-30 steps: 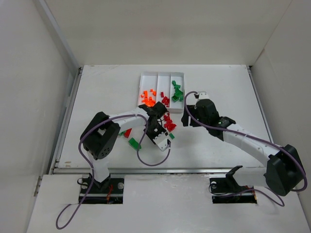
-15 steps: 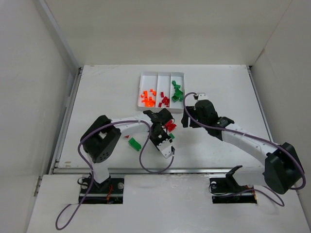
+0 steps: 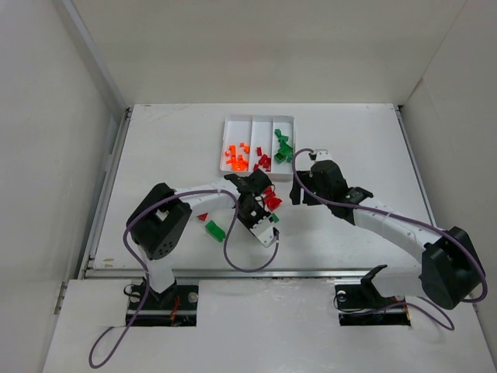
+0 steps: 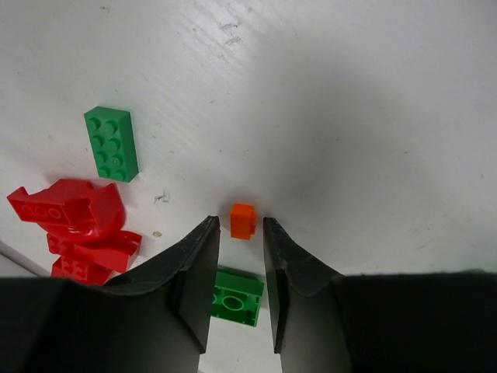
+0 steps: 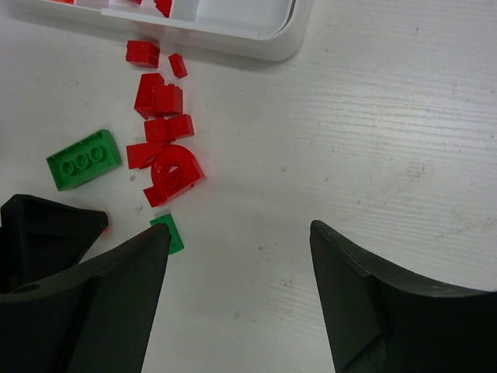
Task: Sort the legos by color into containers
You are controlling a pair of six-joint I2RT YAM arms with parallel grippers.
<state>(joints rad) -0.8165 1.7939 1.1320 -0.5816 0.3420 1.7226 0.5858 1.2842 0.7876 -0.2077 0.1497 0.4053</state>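
A tiny orange lego (image 4: 243,221) lies on the table between the tips of my left gripper (image 4: 241,225). The jaws stand narrow, with a slim gap on each side of the brick. A green lego (image 4: 237,295) lies upside down under the fingers. A green two-by-four (image 4: 111,144) and red legos (image 4: 74,214) lie to their left. My right gripper (image 5: 239,229) hangs wide open over bare table, right of the red pile (image 5: 167,140). The white tray (image 3: 258,118) holds orange legos (image 3: 235,157) in its left container, red (image 3: 264,162) in the middle, green (image 3: 282,148) on the right.
A loose green brick (image 3: 214,229) and a small red one (image 3: 203,217) lie left of the left gripper. A small green piece (image 5: 167,233) sits just below the red pile. The tray's near corner (image 5: 264,48) is close to that pile. White walls surround the table.
My left gripper has shifted a little to the right and its jaws have narrowed around the orange lego. The right arm has hardly moved.
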